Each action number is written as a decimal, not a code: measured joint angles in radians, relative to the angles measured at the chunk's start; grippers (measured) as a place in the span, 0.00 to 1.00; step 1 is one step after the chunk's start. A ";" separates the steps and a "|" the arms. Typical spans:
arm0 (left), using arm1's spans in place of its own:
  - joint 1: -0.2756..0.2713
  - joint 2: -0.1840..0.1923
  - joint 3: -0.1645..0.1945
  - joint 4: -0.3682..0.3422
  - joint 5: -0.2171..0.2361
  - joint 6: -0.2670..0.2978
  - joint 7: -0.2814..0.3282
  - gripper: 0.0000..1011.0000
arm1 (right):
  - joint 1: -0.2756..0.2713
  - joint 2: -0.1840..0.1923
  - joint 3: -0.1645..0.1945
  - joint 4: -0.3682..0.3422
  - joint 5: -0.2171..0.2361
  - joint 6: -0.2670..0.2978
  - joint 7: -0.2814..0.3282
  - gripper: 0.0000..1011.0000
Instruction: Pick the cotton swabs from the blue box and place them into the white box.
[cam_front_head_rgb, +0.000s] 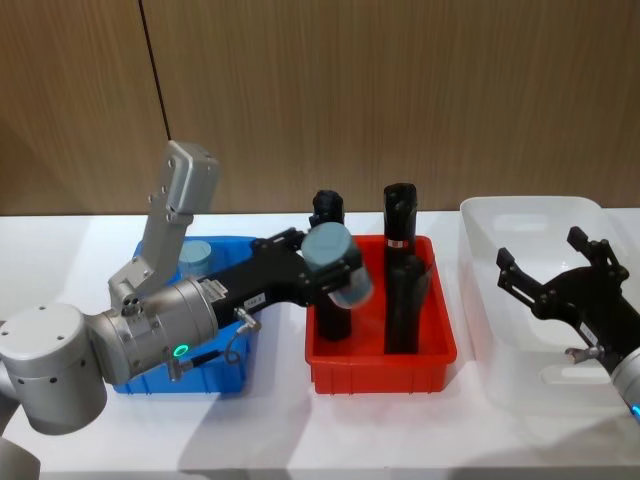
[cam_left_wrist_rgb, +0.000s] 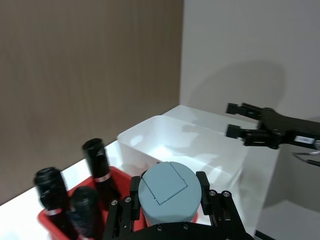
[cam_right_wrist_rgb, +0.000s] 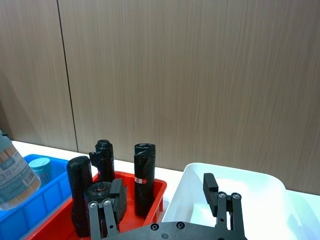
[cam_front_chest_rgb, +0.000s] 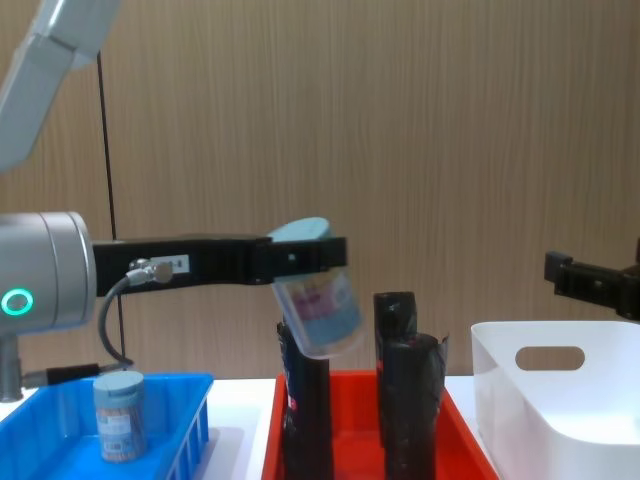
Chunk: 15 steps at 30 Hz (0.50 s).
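Note:
My left gripper (cam_front_head_rgb: 330, 262) is shut on a tub of cotton swabs (cam_front_head_rgb: 350, 290), holding it tilted in the air above the left part of the red crate. In the left wrist view its grey-blue lid (cam_left_wrist_rgb: 167, 192) sits between the fingers (cam_left_wrist_rgb: 133, 201). The chest view shows the tub (cam_front_chest_rgb: 318, 297) hanging above the black bottles. A second tub of cotton swabs (cam_front_head_rgb: 195, 257) (cam_front_chest_rgb: 120, 415) stands upright in the blue box (cam_front_head_rgb: 215, 380) (cam_front_chest_rgb: 190, 420). The white box (cam_front_head_rgb: 480, 290) (cam_front_chest_rgb: 545, 400) stands at the right. Over it, my right gripper (cam_front_head_rgb: 543, 250) (cam_left_wrist_rgb: 237, 120) hovers open with nothing in it.
A red crate (cam_front_head_rgb: 380, 365) with four tall black wrapped bottles (cam_front_head_rgb: 400, 270) stands between the blue box and the white box. A wood-panelled wall runs behind the white table (cam_front_head_rgb: 300, 430).

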 joint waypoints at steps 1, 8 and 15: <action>-0.005 -0.002 0.002 0.006 -0.001 -0.001 -0.026 0.66 | 0.000 0.000 0.000 0.000 0.000 0.000 0.000 0.99; -0.021 -0.008 0.013 0.025 -0.002 -0.007 -0.095 0.66 | 0.000 0.000 0.000 0.000 0.000 0.000 0.000 0.99; -0.031 -0.013 0.025 0.037 -0.005 -0.018 -0.142 0.66 | 0.000 0.000 0.000 0.000 0.000 0.000 0.000 0.99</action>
